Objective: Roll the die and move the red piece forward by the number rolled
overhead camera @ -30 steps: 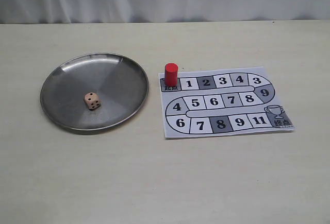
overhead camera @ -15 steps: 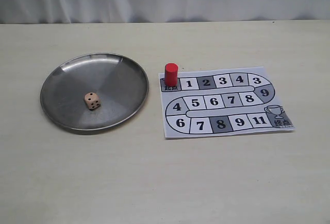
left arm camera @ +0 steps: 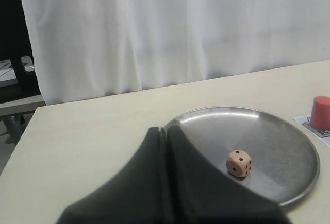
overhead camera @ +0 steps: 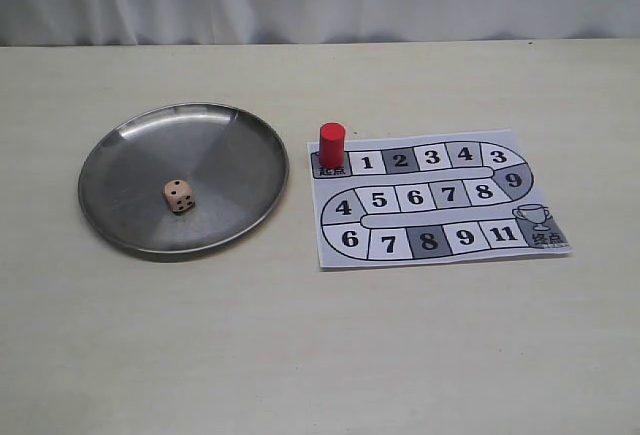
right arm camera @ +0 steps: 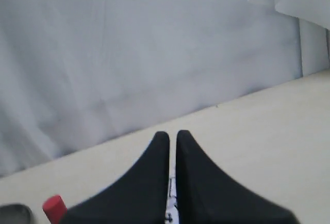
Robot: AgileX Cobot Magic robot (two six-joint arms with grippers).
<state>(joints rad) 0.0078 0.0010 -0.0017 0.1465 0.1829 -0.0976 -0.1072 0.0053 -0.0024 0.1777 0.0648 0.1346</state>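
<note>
We see the die [overhead camera: 179,196] lying in the steel plate [overhead camera: 130,145], just off ctr toward 6 o'clock in the ext. view. The red piece [overhead camera: 332,144] stands upright on the start square at the 10 o'clock corner of the paper board [overhead camera: 415,197], approx. 3 o'clock from the plate, w/ a small gap between plate rim and sheet. Both rest on the pale worktop [overhead camera: 320,355]. On the left tool [left arm camera: 164,134] the fingers are pressed together, holding nothing. The right tool [right arm camera: 172,134] shows only a thin slit between its fingers, also w/ nothing held.
</note>
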